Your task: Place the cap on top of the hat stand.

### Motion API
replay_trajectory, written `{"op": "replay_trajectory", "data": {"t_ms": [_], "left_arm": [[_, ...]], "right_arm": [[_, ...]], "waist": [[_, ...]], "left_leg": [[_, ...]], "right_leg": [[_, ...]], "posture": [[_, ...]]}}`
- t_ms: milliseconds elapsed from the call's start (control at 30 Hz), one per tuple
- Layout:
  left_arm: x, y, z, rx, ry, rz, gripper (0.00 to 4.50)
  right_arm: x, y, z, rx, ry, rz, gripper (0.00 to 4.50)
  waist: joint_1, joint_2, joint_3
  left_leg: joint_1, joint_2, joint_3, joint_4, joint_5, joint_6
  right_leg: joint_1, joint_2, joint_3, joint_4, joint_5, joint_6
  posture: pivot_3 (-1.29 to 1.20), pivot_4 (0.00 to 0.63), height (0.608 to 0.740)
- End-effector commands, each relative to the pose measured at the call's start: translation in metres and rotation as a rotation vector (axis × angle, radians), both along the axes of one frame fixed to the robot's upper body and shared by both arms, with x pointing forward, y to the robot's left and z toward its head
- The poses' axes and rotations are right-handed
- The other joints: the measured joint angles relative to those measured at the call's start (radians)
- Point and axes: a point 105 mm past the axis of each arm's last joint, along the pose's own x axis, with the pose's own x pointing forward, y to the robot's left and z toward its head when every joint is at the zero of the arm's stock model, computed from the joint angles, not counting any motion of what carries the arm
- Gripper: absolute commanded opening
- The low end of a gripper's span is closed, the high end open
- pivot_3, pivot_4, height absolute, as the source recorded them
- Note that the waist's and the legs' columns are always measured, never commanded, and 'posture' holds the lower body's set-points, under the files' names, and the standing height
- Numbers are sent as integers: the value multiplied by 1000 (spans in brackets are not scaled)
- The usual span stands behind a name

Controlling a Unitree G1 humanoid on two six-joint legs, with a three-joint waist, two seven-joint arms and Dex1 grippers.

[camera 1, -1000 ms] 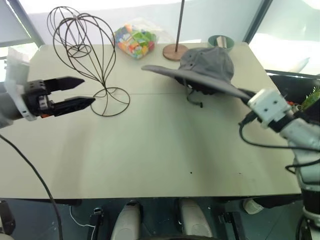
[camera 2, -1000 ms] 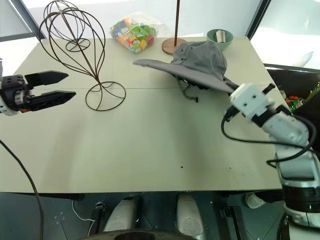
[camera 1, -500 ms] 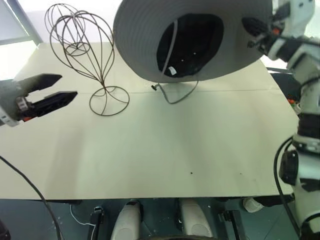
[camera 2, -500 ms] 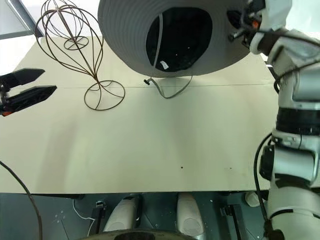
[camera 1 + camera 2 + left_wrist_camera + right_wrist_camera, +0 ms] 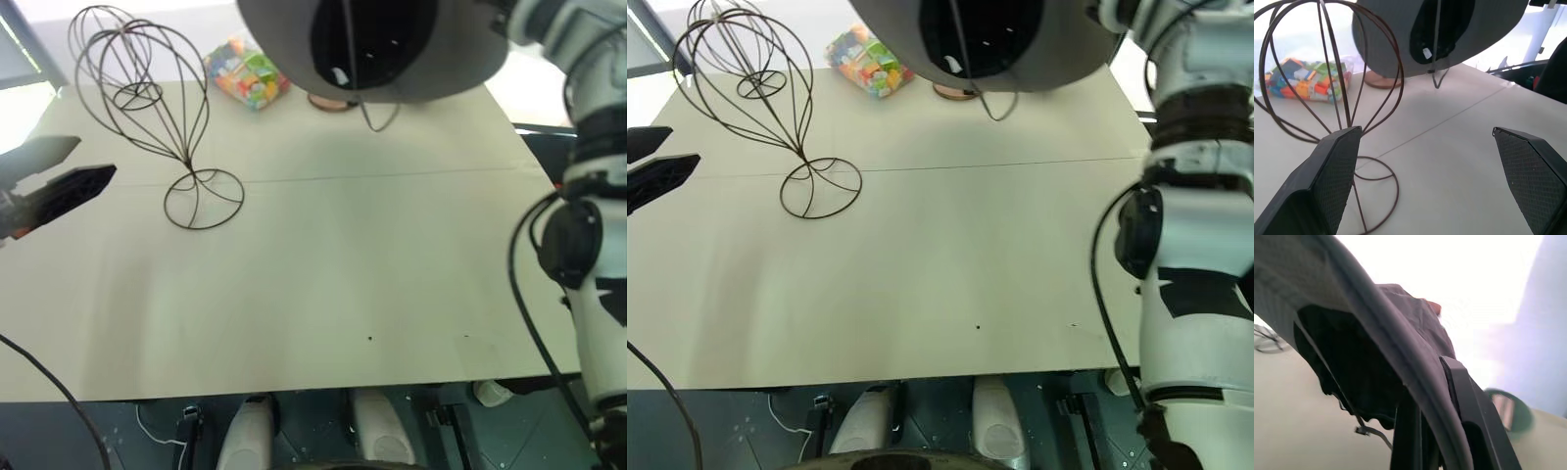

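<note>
The beige table (image 5: 343,264) carries the wire hat stand (image 5: 157,117), a bag of coloured blocks (image 5: 247,76) and a round wooden base (image 5: 328,102).

A pale beige surface (image 5: 323,264) is stretching across the head views, with a thin seam running across it. Toward eleven o'clock on it, a clear bag of colourful toy blocks (image 5: 245,76) is lying near the far edge. Just beside the bag, toward twelve o'clock, a round wooden disc base (image 5: 328,102) is sitting, partly hidden from above. A green bowl (image 5: 1508,413) is showing in the right wrist view.
</note>
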Motion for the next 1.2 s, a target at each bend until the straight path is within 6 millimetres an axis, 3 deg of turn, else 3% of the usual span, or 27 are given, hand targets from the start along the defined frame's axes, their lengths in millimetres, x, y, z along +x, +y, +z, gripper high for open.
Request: {"op": "replay_trajectory", "data": {"t_ms": [33, 267, 467, 633, 900, 1200], "left_arm": [[-8, 0, 12, 7, -67, 8, 4500], [-19, 10, 18, -34, -102, 70, 4500], [-43, 33, 41, -126, -181, 167, 4500], [-57, 40, 47, -129, -197, 212, 4500], [-76, 45, 65, -134, -244, 246, 4500], [-87, 50, 78, -122, -265, 287, 4500]], "right_arm": [[-10, 19, 36, 91, -92, 64, 60], [-16, 80, 55, 172, -134, 179, 60], [-25, 131, 54, 152, -149, 291, 60], [-33, 165, 51, 166, -146, 362, 60], [-48, 202, 53, 87, -256, 391, 60], [-59, 228, 43, -26, -379, 398, 60]], "waist": [[0, 0, 0], [-1, 0, 0], [-3, 0, 0], [-12, 0, 0], [-20, -1, 0], [-23, 0, 0]], "left_leg": [[0, 0, 0, 0, 0, 0], [0, 0, 0, -1, 0, 0], [0, 0, 0, -1, 0, 0], [0, 0, -1, -1, 0, -1], [0, 0, -1, -1, 0, -1], [0, 0, -1, -2, 0, -1]], "right_leg": [[0, 0, 0, 0, 0, 0], [-1, 0, 0, 0, 0, 0], [-1, 0, 0, 0, 0, 0], [-1, 0, 0, 1, 0, 0], [-1, 0, 0, 1, 0, 0], [-2, 0, 0, 2, 0, 0]], "posture": [[0, 150, 740], [0, 150, 740], [0, 150, 740], [0, 150, 740], [0, 150, 740], [0, 150, 740]]}}
